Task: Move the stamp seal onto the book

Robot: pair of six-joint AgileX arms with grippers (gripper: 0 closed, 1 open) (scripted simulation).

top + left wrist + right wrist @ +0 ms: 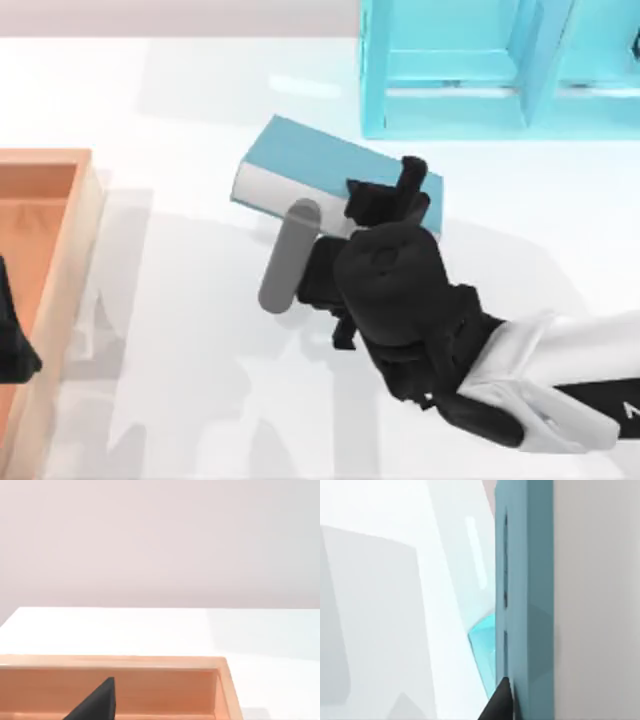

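Right arm reaching over the teal book, left arm parked at the wooden tray.

Top view: the right gripper (385, 200) sits over the near right part of the book (320, 160), presumably to set the stamp seal there; I cannot tell the finger state, and the seal is not visible. A grey cylinder (290, 255) sits on the hand. Left wrist view: 1 dark fingertip (97, 702) over the tray (220, 680). Right wrist view: the teal book close ahead, a bit of the cyan shelf unit (525, 580) behind it.

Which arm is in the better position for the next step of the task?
The right: its hand hovers over the thick teal-blue book. The left hand sits parked at the wooden tray, top view's left.
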